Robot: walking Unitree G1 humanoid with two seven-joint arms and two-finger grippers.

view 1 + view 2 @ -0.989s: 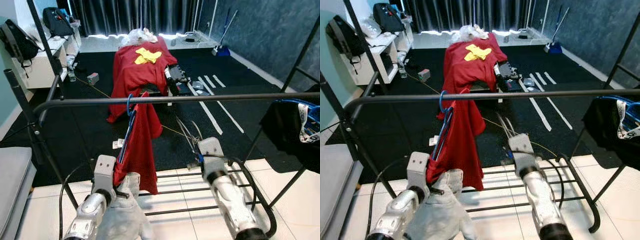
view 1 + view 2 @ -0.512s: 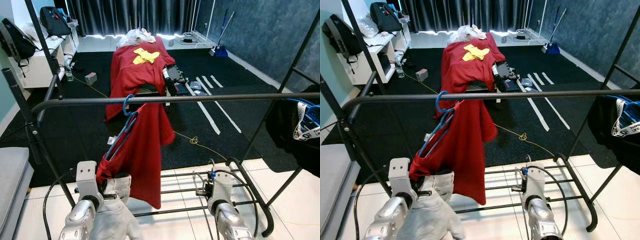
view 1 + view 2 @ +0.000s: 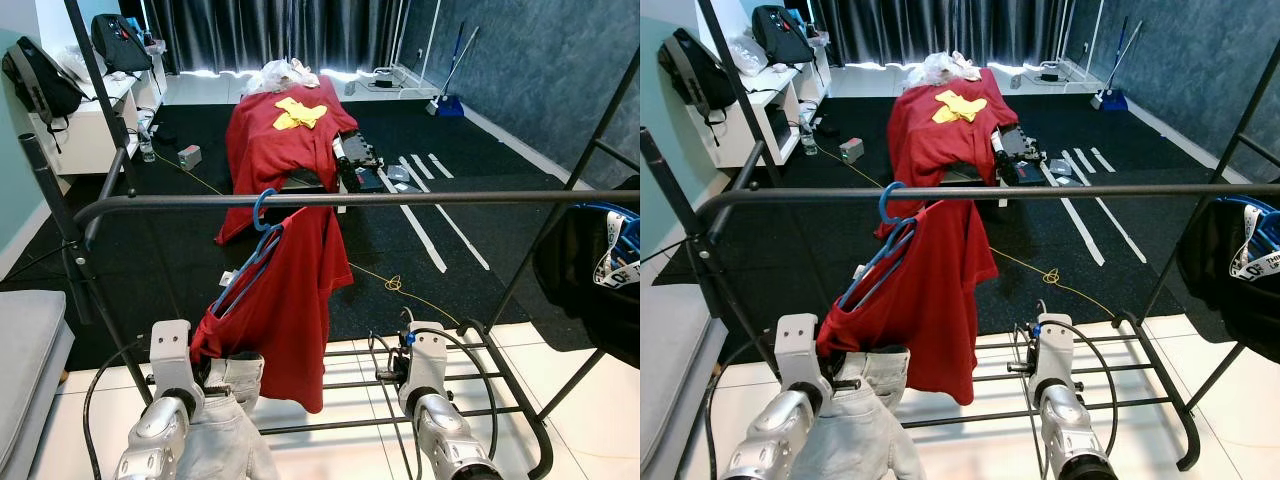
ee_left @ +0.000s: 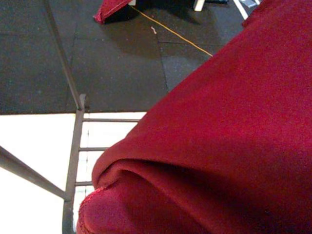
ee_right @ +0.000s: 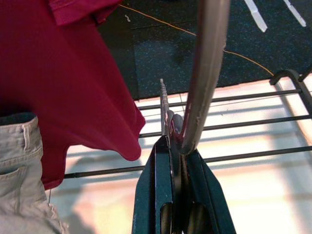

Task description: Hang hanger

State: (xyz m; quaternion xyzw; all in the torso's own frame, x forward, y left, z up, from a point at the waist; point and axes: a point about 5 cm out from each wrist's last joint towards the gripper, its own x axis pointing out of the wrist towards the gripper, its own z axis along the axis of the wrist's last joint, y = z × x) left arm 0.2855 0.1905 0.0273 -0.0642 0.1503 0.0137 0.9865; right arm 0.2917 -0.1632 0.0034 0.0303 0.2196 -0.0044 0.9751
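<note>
Right arm dropped lower since; hanger (image 3: 262, 222) hooked on rail (image 3: 400, 199), slanting down toward my left gripper (image 3: 205, 372), cloth-hidden, grip unreadable; right gripper (image 5: 174, 146) pinched shut, empty

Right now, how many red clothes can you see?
2. One red shirt hangs on the blue hanger at the rack's rail. One red cloth drapes the bench behind. More may be hidden.

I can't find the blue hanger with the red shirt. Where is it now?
In the left eye view the blue hanger has its hook over the rack's top rail, left of the middle, with the red shirt draped down to the left claw.
</note>
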